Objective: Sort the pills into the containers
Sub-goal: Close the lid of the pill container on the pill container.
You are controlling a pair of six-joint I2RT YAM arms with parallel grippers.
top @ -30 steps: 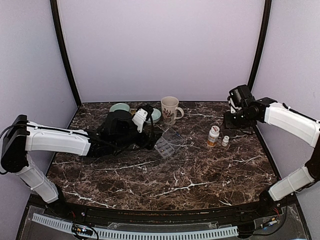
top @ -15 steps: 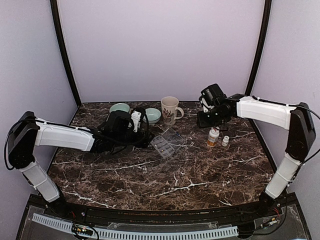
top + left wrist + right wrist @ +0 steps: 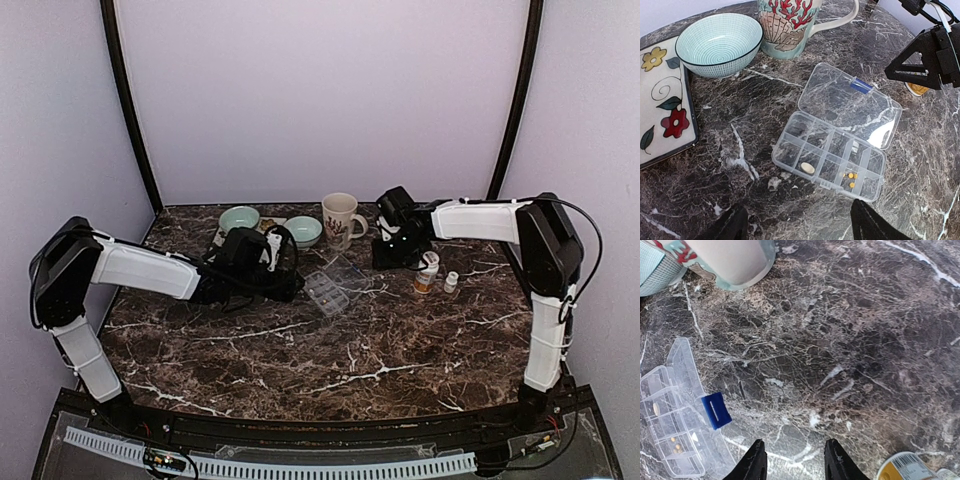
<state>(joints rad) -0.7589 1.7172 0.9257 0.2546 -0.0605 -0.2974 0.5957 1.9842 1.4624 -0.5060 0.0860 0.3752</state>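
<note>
The clear compartment box, the containers (image 3: pixel 333 289), lies open on the marble between the arms, its lid (image 3: pixel 850 104) folded back with a blue latch (image 3: pixel 716 410). One compartment (image 3: pixel 830 162) holds a beige oval pill (image 3: pixel 808 168). Another holds three small yellow pills (image 3: pixel 851 176), also seen in the right wrist view as yellow pills (image 3: pixel 675 441). My left gripper (image 3: pixel 797 227) hovers just left of the box (image 3: pixel 287 278), open and holding nothing. My right gripper (image 3: pixel 794 462) hangs over bare marble between the mug and the bottle (image 3: pixel 392 250), open and holding nothing.
An amber pill bottle (image 3: pixel 427 272) and a small white bottle (image 3: pixel 451 282) stand right of the right gripper. A coral-patterned mug (image 3: pixel 340 218), two pale green bowls (image 3: pixel 240 217) (image 3: pixel 303 231) and a flowered plate (image 3: pixel 660 100) line the back. Walls close three sides.
My right arm has swung left from the back right corner to the spot beside the bottle. My left gripper has drawn back left off the box and its jaws have narrowed a little.
</note>
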